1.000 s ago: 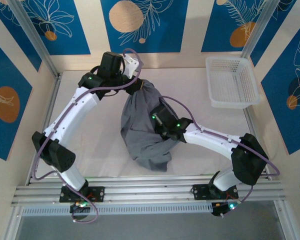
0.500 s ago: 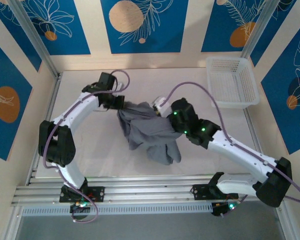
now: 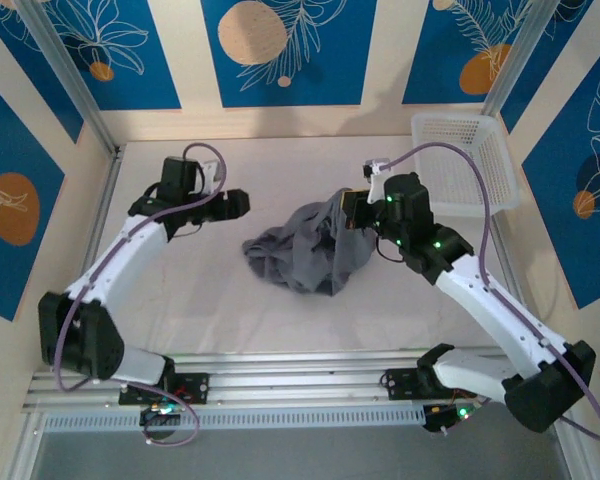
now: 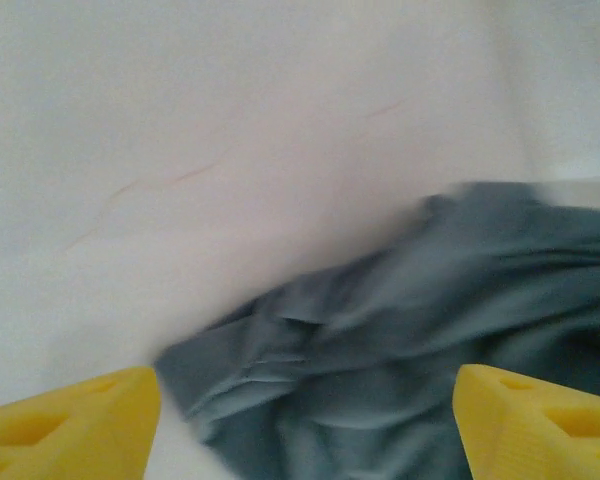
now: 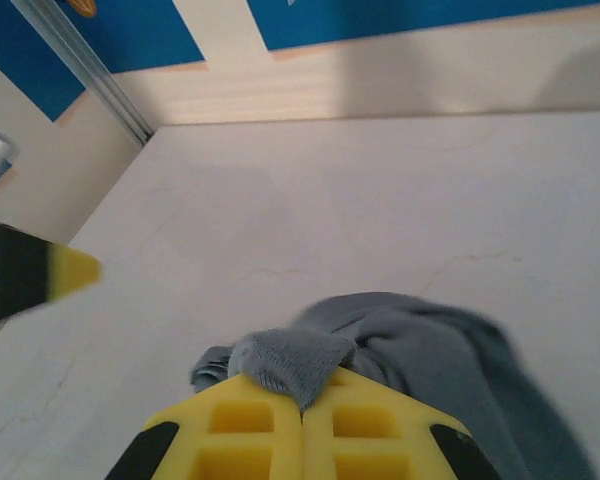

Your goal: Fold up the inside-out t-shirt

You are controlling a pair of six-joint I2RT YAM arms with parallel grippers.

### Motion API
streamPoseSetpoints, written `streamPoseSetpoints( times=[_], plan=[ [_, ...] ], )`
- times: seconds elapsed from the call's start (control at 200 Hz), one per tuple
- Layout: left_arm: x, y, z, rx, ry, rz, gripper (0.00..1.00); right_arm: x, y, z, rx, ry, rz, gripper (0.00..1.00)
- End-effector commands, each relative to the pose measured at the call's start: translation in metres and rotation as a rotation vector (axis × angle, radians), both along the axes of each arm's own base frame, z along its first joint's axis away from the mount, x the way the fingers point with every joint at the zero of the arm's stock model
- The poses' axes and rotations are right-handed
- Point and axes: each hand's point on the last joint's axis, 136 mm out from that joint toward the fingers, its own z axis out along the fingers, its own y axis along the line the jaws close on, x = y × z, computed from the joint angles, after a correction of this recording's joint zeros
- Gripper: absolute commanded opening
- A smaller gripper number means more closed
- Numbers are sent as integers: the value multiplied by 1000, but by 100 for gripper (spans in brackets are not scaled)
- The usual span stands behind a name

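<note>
The inside-out t-shirt (image 3: 305, 248) lies as a crumpled slate-grey heap in the middle of the white table. My right gripper (image 3: 351, 209) sits at the heap's far right edge. In the right wrist view its yellow fingers (image 5: 250, 430) are pressed together, shut on a fold of the t-shirt (image 5: 292, 358). My left gripper (image 3: 236, 204) hovers left of the heap, apart from it. Its jaws stand wide open with nothing between them. In the left wrist view the left gripper (image 4: 305, 430) faces the t-shirt (image 4: 410, 340), which lies on the table beyond its tips.
A white plastic basket (image 3: 466, 165) stands at the table's back right corner. Metal frame posts and side walls border the table. Bare white table surface (image 3: 180, 290) lies left and in front of the heap.
The left gripper has opened, let go of the t-shirt and drawn back to the left. The right gripper carried its fold up and to the right, and the cloth sank into a heap.
</note>
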Motion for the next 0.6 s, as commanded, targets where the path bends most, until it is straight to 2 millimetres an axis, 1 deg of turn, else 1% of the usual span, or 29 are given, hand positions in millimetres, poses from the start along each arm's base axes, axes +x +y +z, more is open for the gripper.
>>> streamPoseSetpoints(
  times=[0.0, 0.08, 0.13, 0.16, 0.215, 0.26, 0.265, 0.28, 0.285, 0.3, 0.305, 0.32, 0.325, 0.34, 0.345, 0.39, 0.43, 0.45, 0.47, 0.475, 0.48, 0.485, 0.49, 0.495, 0.5, 0.505, 0.52, 0.565, 0.595],
  plan=[
    [-46, -72, 66, -126, -123, -278, 80, 7, 2, 18, 97, 36, -41, 0],
    [-73, -105, 61, -89, -132, -401, 80, 10, 6, 25, 141, 62, -43, 0],
    [-82, -120, 50, -69, -137, -454, 82, 8, 12, 32, 162, 67, -13, 0],
    [-81, -125, 39, -40, -125, -448, 83, 6, 18, 37, 178, 63, 19, 0],
    [-71, -127, 17, 10, -78, -399, 83, 1, 27, 48, 210, 46, 80, 0],
    [-66, -133, 4, 4, -41, -396, 83, -3, 31, 55, 234, 38, 101, 0],
    [-66, -134, 0, 6, -30, -398, 83, -3, 31, 56, 236, 37, 101, 0],
    [-66, -138, 1, -12, -34, -414, 83, -4, 32, 58, 243, 36, 104, 0],
    [-66, -140, -3, -13, -22, -420, 83, -4, 32, 59, 245, 36, 105, 0],
    [-67, -145, -2, -35, -26, -441, 83, -5, 32, 60, 250, 37, 108, 0],
    [-67, -147, -6, -34, -13, -447, 83, -6, 32, 61, 251, 37, 109, 0],
    [-67, -152, -4, -59, -17, -468, 83, -7, 32, 62, 254, 39, 111, 0],
    [-68, -153, -9, -59, -4, -474, 83, -7, 32, 63, 256, 39, 111, 0],
    [-68, -158, -7, -81, -9, -493, 83, -8, 32, 64, 258, 41, 112, 0],
    [-68, -159, -10, -82, 3, -498, 83, -8, 32, 64, 259, 42, 111, 0],
    [-68, -170, -15, -112, 18, -538, 82, -10, 31, 63, 260, 49, 107, 0],
    [-66, -174, -22, -110, 35, -544, 73, -10, 28, 62, 252, 49, 98, 0],
    [-64, -175, -24, -106, 41, -541, 65, -9, 26, 59, 242, 55, 87, 0],
    [-63, -175, -24, -102, 41, -539, 52, -8, 22, 56, 233, 62, 69, 0],
    [-63, -175, -24, -101, 42, -538, 46, -8, 21, 54, 230, 66, 64, 0],
    [-63, -175, -24, -101, 40, -538, 37, -7, 20, 53, 228, 68, 58, 0],
    [-62, -174, -24, -100, 40, -537, 37, -7, 19, 52, 226, 72, 53, 0],
    [-62, -174, -24, -99, 39, -538, 32, -6, 18, 51, 224, 75, 47, 0],
    [-62, -174, -23, -100, 37, -538, 25, -6, 17, 50, 222, 79, 41, 0],
    [-62, -174, -23, -100, 37, -540, 14, -5, 16, 48, 220, 83, 35, 0],
    [-62, -174, -22, -100, 34, -540, 14, -5, 14, 47, 219, 88, 30, 0],
    [-63, -174, -20, -102, 32, -541, 0, -3, 10, 42, 213, 103, 10, 0],
    [-65, -171, -3, -128, 8, -547, 0, 3, -6, 22, 205, 156, -51, 0],
    [-67, -170, 9, -163, -5, -551, 0, 10, -19, 3, 204, 198, -98, 0]
  ],
)
